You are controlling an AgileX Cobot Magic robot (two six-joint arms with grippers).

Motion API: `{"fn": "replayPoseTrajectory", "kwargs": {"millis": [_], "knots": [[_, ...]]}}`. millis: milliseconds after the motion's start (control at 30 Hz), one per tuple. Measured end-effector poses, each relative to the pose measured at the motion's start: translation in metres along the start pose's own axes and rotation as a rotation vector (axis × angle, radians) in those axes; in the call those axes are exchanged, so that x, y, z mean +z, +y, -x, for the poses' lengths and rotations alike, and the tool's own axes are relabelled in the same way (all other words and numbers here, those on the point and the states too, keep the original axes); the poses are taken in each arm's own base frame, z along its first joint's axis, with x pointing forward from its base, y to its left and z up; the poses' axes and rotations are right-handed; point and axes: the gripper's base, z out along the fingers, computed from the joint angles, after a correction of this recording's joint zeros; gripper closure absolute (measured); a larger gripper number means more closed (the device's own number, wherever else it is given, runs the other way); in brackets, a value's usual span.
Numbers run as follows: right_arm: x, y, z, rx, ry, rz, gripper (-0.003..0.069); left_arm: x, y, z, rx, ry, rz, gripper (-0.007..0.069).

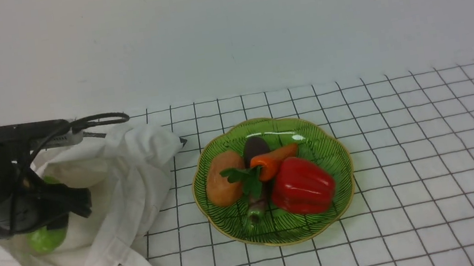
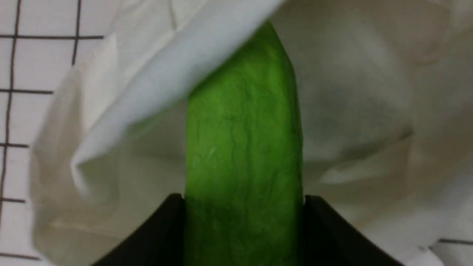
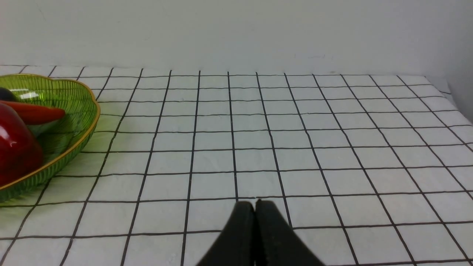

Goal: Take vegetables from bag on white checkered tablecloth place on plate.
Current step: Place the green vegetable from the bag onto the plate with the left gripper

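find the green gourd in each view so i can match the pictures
Front view: green gourd low at the left, inside the bag, only partly showing.
Left wrist view: fills the middle, held between the fingers of the left gripper, with bag cloth around it.
Right wrist view: not in it.
Shared landmark: the checkered tablecloth, seen in all three.

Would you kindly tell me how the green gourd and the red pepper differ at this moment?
The green gourd is long and straight-sided; the red pepper is squat and lobed. The green gourd sits inside the bag, held by the left pincer; the red pepper lies free on the plate. Both are vegetables.
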Motion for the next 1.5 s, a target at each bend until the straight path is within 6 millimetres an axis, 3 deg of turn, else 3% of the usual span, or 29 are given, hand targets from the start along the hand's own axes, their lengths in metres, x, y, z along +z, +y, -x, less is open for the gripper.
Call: {"fn": "replayPoseTrajectory", "kwargs": {"millis": [167, 333, 367, 500, 667, 900, 1067, 1233, 1500], "knots": [[0.0, 0.0, 0.0, 0.0, 0.0, 0.0, 0.0675, -0.012, -0.011, -0.013, 0.023, 0.097, -0.033, 0.0274], [0.0, 0.0, 0.0, 0.0, 0.0, 0.0, 0.0675, -0.038, -0.032, -0.028, 0.109, 0.127, -0.11, 0.0274], [0.0, 0.0, 0.0, 0.0, 0.0, 0.0, 0.0675, -0.053, -0.043, -0.033, 0.134, 0.103, -0.16, 0.0274], [0.0, 0.0, 0.0, 0.0, 0.0, 0.0, 0.0675, -0.08, -0.066, -0.046, 0.188, 0.049, -0.286, 0.0274], [0.0, 0.0, 0.0, 0.0, 0.0, 0.0, 0.0675, -0.095, -0.098, -0.06, 0.358, -0.005, -0.432, 0.0274], [0.0, 0.0, 0.0, 0.0, 0.0, 0.0, 0.0675, -0.073, -0.141, -0.063, 0.608, 0.021, -0.572, 0.0274], [0.0, 0.0, 0.0, 0.0, 0.0, 0.0, 0.0675, -0.06, -0.172, -0.045, 0.642, 0.022, -0.645, 0.0274], [0.0, 0.0, 0.0, 0.0, 0.0, 0.0, 0.0675, -0.029, -0.203, -0.026, 0.679, 0.029, -0.644, 0.0274], [0.0, 0.0, 0.0, 0.0, 0.0, 0.0, 0.0675, 0.008, -0.226, -0.017, 0.814, -0.013, -0.63, 0.0274]]}}
